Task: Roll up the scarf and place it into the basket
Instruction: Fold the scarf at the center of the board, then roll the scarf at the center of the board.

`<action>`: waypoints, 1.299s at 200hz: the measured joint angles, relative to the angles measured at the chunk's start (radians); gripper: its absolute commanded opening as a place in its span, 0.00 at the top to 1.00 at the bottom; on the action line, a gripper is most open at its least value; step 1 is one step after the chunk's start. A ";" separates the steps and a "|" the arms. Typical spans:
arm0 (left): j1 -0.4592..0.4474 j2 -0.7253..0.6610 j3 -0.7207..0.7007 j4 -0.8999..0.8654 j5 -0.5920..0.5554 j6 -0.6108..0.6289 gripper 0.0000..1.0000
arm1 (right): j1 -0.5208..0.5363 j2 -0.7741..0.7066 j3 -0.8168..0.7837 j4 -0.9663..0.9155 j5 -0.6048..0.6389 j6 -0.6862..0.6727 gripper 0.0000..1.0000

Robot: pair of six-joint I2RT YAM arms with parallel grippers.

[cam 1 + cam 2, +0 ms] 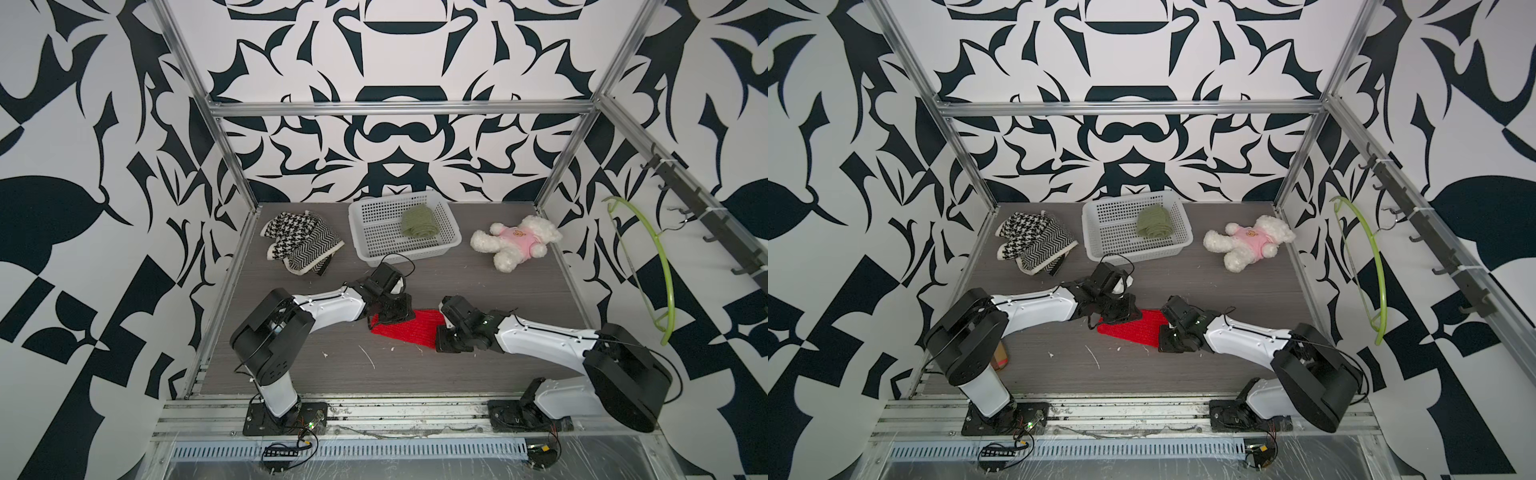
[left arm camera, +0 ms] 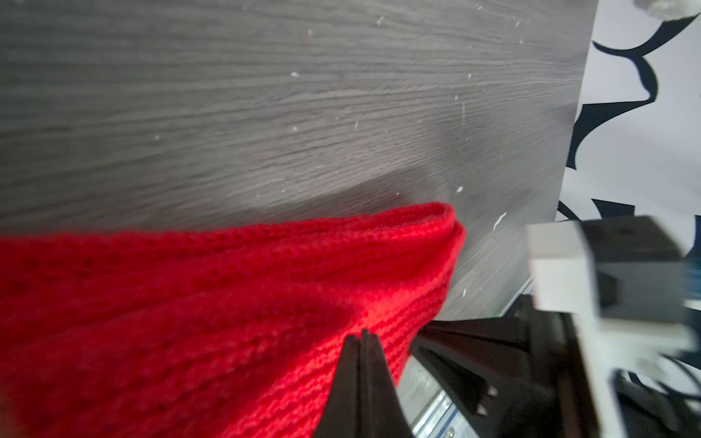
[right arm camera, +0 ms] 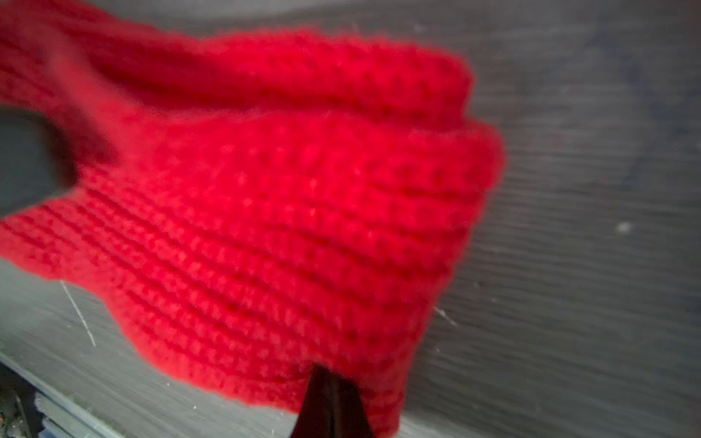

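The red knitted scarf [image 1: 405, 330] [image 1: 1136, 330] lies folded in layers on the grey table, between my two arms. My left gripper [image 1: 385, 319] [image 2: 360, 333] is at its left end, jaws pressed together, tips against the knit; I see no fabric between them. My right gripper [image 1: 439, 337] [image 3: 324, 369] is at the scarf's wider right end, also shut, its tip touching the near edge of the scarf [image 3: 265, 208]. The white perforated basket [image 1: 415, 251] [image 1: 1100, 249] stands at the back centre, well beyond both grippers.
A rolled green cloth [image 1: 417, 222] lies in the basket. A black-and-white patterned knit pile [image 1: 301, 241] sits back left, and a white plush bear in pink [image 1: 515, 241] back right. A green hanger [image 1: 660, 266] hangs on the right wall. White lint specks dot the table.
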 measured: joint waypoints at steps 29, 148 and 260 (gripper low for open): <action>-0.001 0.000 0.003 -0.002 0.000 0.003 1.00 | 0.000 -0.111 -0.003 -0.068 0.049 0.004 0.84; -0.037 -0.014 0.020 -0.054 -0.006 0.043 1.00 | -0.079 -0.076 0.009 -0.121 0.071 -0.034 0.65; -0.106 -0.058 0.059 -0.202 -0.111 0.143 1.00 | -0.106 -0.017 0.020 -0.136 0.026 -0.039 1.00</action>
